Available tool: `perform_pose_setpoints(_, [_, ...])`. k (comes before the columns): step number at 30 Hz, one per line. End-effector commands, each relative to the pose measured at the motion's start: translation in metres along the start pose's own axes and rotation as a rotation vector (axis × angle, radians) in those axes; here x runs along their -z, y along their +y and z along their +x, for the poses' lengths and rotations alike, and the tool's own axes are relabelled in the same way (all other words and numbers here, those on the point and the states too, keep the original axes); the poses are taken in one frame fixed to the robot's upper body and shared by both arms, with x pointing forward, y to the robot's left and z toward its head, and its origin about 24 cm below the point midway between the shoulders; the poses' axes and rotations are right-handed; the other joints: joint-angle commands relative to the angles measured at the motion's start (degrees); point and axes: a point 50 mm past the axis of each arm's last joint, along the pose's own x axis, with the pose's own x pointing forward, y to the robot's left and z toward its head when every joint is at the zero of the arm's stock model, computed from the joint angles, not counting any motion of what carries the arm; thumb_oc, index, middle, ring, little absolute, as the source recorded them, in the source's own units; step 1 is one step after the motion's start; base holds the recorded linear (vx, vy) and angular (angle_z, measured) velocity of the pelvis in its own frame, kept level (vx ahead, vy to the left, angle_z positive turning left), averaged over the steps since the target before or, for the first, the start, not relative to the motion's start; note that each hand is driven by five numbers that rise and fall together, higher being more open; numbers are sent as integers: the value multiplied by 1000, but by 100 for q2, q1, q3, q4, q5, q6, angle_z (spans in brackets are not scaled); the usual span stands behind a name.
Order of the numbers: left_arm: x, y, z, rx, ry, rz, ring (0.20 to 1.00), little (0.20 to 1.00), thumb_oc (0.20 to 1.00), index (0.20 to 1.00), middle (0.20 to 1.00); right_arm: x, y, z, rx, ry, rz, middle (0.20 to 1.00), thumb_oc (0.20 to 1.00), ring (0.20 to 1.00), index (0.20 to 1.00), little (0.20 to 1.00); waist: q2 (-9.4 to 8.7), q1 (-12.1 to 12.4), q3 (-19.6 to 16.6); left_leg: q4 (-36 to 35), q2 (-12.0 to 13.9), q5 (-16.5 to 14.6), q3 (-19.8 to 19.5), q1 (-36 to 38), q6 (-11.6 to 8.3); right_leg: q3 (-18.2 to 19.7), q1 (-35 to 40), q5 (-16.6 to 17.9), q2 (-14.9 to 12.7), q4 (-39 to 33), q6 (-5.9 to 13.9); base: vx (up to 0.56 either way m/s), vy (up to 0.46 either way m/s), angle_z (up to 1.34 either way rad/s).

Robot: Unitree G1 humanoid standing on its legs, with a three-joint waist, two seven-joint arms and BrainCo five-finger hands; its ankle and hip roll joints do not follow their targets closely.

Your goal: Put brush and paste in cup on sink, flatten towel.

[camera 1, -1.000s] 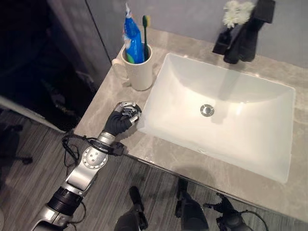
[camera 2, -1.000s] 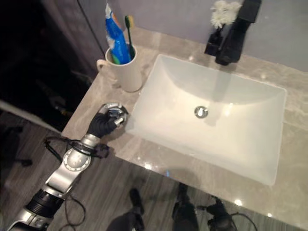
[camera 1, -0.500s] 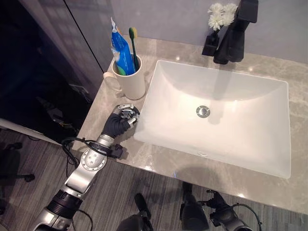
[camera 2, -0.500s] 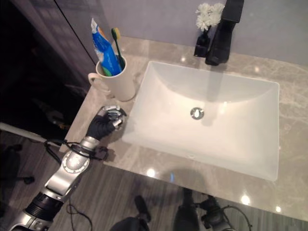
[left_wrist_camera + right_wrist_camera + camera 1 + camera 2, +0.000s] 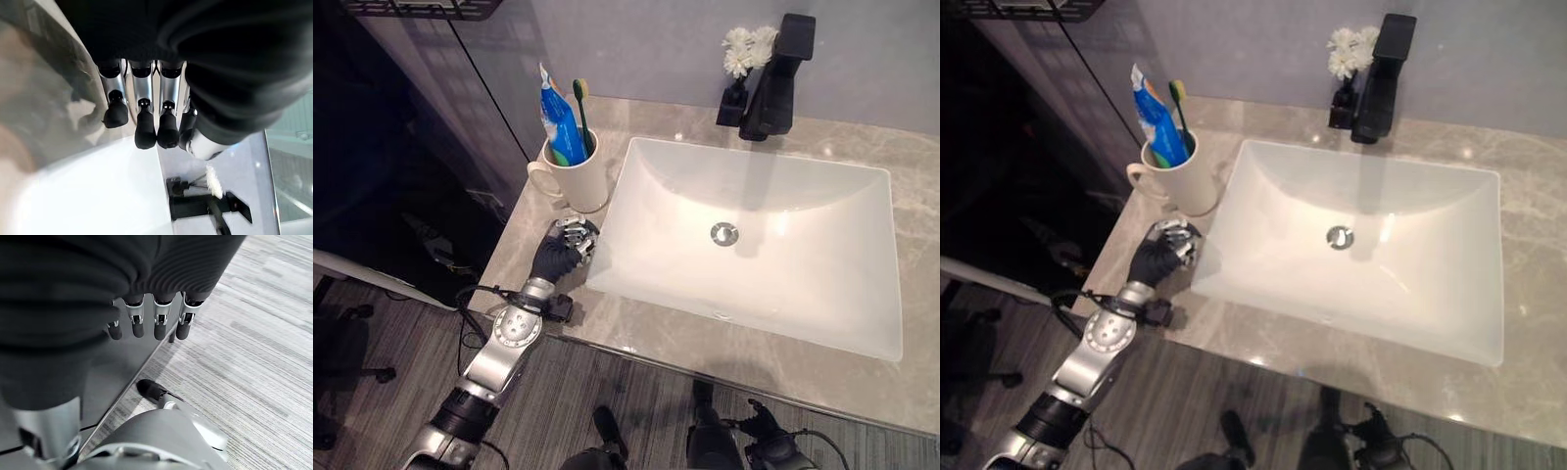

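Observation:
A cream cup (image 5: 578,181) stands on the stone counter at the sink's far left corner. A blue toothpaste tube (image 5: 558,122) and a green-headed toothbrush (image 5: 581,106) stand upright in it. My left hand (image 5: 558,257) rests on the counter just in front of the cup, against the basin's left rim. Its fingers (image 5: 145,128) are curled and hold nothing. My right hand (image 5: 146,289) hangs low beside a dark cabinet front above the floor, its fingers (image 5: 160,325) relaxed and empty.
The white rectangular basin (image 5: 646,171) with a metal drain (image 5: 724,233) takes up most of the counter. A black faucet (image 5: 775,78) and small white flowers (image 5: 746,44) stand behind it. The counter's left edge (image 5: 504,250) drops to the grey floor.
The whole picture has shifted, so the camera has moved. My left hand stays curled on the counter and sits slightly nearer the cup than before.

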Motion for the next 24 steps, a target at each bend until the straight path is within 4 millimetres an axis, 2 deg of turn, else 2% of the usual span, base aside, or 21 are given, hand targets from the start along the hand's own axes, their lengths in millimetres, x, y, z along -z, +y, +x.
perform_pose_setpoints(1, [-38,17,21,-67,-173,29,200,200,200,200,200,-13,5,1,-21,-23,25,1000,1000,1000,1000,1000,-151,9,309,31,28,-61,-386,24,-285,128,240,-434,-82,273,216,6,-18,-3])
perform_pose_setpoints(15, [-58,20,53,-171,-242,32,200,200,200,200,200,-20,5,2,-14,-55,-20,1000,1000,1000,1000,1000,-146,-127,472,31,78,-61,-319,73,-299,287,54,-545,-1,538,156,-7,-9,-5])
perform_pose_setpoints(17, [-67,27,59,-193,-276,104,200,200,200,200,200,-19,5,2,-14,-50,-20,1000,1000,1000,1000,1000,-150,-152,497,31,101,-46,-301,78,-313,296,32,-543,26,525,152,0,0,0])
perform_pose_setpoints(24, [-70,34,66,-249,-279,123,200,200,200,200,200,-14,6,1,-11,-37,-17,1000,1000,1000,1000,1000,-216,-205,534,31,171,-21,-216,94,-346,364,-30,-534,123,511,138,-8,-16,-7])
